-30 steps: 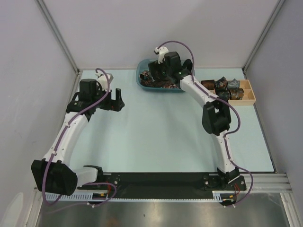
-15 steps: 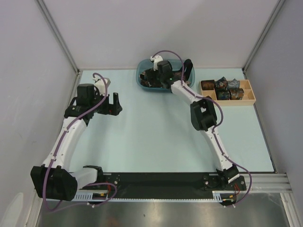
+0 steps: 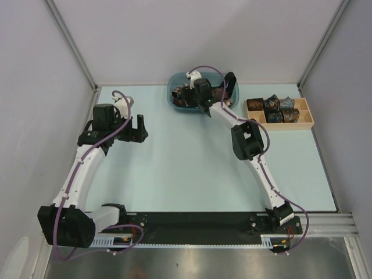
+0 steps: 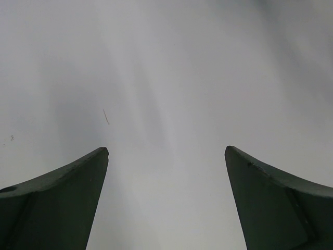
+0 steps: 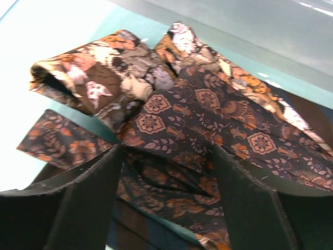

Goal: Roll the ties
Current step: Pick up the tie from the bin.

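Observation:
Several loose ties [image 3: 186, 99] lie heaped in a blue bin [image 3: 172, 88] at the back of the table. My right gripper [image 3: 192, 100] reaches down into that heap. In the right wrist view a dark tie with orange medallions [image 5: 208, 120] bunches up between the fingers of the right gripper [image 5: 169, 172], which stand open on either side of the fold. A brown floral tie [image 5: 104, 73] lies behind it against the bin wall [image 5: 223, 31]. My left gripper [image 3: 141, 127] hangs open over the left of the table, and the left gripper [image 4: 166, 151] has nothing between its fingers.
A wooden divided tray [image 3: 307, 118] at the back right holds several rolled ties [image 3: 273, 107]. Grey walls enclose the table on three sides. The pale blue mat [image 3: 192, 168] spreads between the two arms.
My right arm has lowered its gripper into the bin, and its fingers have begun to narrow around the dark tie. The left arm has drawn back slightly.

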Controlling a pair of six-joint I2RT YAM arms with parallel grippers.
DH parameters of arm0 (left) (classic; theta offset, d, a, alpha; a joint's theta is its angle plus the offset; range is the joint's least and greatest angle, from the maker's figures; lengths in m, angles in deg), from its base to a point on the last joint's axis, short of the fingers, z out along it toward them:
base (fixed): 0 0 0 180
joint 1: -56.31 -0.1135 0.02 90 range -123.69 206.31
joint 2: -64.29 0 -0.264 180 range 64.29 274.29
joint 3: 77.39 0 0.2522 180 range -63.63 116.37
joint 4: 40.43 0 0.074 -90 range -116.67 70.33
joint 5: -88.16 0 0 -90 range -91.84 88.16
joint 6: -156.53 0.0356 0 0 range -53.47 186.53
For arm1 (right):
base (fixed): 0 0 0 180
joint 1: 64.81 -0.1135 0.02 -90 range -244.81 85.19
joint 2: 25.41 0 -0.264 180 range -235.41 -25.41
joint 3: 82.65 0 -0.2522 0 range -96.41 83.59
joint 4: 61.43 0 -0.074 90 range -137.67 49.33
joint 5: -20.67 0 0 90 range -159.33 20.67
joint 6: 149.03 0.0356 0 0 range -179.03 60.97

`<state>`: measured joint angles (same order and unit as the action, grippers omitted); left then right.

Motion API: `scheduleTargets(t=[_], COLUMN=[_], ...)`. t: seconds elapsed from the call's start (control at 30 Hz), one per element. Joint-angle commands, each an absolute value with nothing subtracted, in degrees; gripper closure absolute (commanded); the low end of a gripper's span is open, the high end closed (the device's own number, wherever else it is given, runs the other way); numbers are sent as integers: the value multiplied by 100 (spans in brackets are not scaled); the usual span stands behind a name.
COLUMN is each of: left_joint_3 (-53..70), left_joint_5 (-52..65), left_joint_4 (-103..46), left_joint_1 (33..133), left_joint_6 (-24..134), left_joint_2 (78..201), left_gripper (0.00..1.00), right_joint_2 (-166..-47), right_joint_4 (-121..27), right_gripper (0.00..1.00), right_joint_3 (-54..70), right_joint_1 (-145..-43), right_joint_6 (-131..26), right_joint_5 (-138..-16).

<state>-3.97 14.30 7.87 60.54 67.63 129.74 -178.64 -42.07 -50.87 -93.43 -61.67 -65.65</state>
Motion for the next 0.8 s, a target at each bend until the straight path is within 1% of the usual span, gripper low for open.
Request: scheduleTargets(t=[0.0, 0.07, 0.1, 0.17, 0.2, 0.27, 0.3, 0.37, 0.4, 0.47, 0.77], left_joint_3=[-448, -431, -413, -378, -369, -325, -316, -281, -272, -220, 61], left_joint_5=[1460, 1469, 1477, 1495, 1495, 1521, 1521, 1548, 1556, 1556, 1750], left_joint_4=[778, 778, 761, 761, 752, 761, 752, 752, 743, 743, 646], left_joint_1=[5965, 5957, 5957, 5948, 5948, 5948, 5939, 5939, 5939, 5930, 5886], left_joint_6=[6855, 6864, 6855, 6864, 6873, 6881, 6890, 6899, 6925, 6925, 6908], left_joint_2=[12818, 12853, 12897, 12941, 12950, 12977, 12985, 13029, 13047, 13090, 13345], left_gripper=[1, 1, 1, 0, 1, 0, 0, 1, 1, 0, 1], right_joint_2=[-17861, -17808, -17721, -17633, -17537, -17448, -17422, -17299, -17246, -17018, -15717], right_joint_4=[-4486, -4468, -4468, -4512, -4538, -4617, -4609, -4618, -4609, -4539, -4082], right_gripper=[29, 34, 39, 46, 53, 64, 74, 85, 94, 100, 100], right_joint_3=[-5414, -5388, -5370, -5274, -5247, -5220, -5238, -5273, -5308, -5335, -5273], right_joint_1=[-9267, -9275, -9276, -9275, -9267, -9267, -9249, -9232, -9214, -9153, -8880], right_joint_6=[-6184, -6202, -6211, -6246, -6255, -6334, -6377, -6430, -6422, -6343, -5754], right_joint_5=[-6414, -6484, -6554, -6590, -6608, -6625, -6643, -6687, -6730, -6818, -7793])
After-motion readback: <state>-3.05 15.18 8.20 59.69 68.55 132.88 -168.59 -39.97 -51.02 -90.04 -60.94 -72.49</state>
